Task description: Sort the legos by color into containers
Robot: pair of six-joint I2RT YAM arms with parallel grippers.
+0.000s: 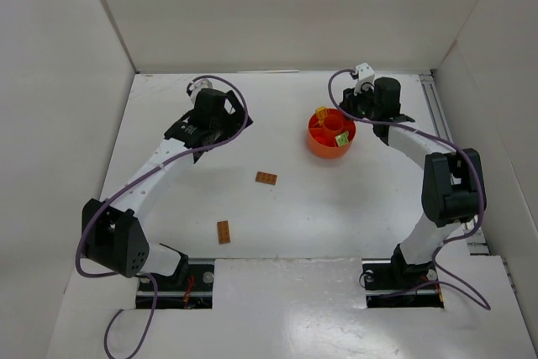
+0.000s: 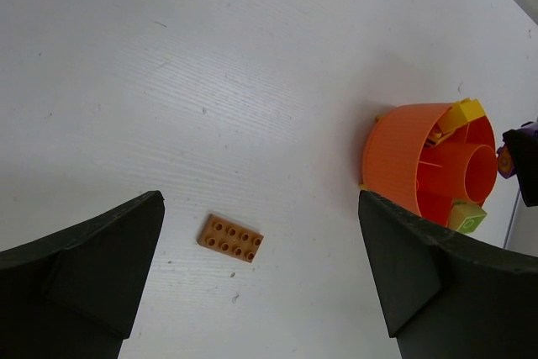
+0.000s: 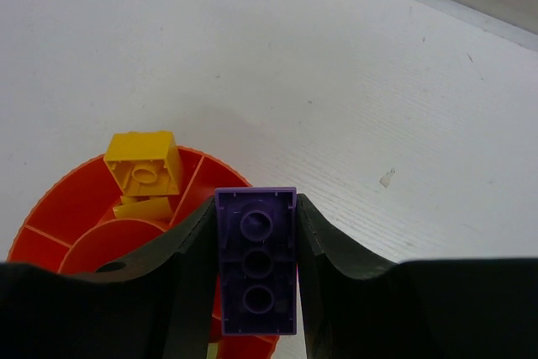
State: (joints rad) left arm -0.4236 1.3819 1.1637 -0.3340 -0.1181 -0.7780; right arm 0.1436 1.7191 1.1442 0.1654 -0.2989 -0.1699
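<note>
My right gripper (image 3: 255,224) was clamped on a small purple plastic brick (image 3: 256,279), the round orange-red plastic dish (image 3: 50,220) just under-left of it. Dropping off-centre, I judged, could miss the rim. My left gripper (image 2: 261,292) gaped empty.

White table (image 1: 336,208) is seen w/ a faint streaked grain in both wrist views. Small dark specks (image 2: 204,110) are scattered on it in the left wrist view, and a pale chip mark (image 3: 386,177) is noted in the right wrist view. The table is boxed in on 3 sides by a back wall (image 1: 286,6), left wall (image 1: 50,81) and right wall (image 1: 504,65), all white. A metal rail (image 1: 434,115) is run along the table's right edge, btwn surface and right wall. A white front panel (image 1: 286,308) is laid across the near edge.
</note>
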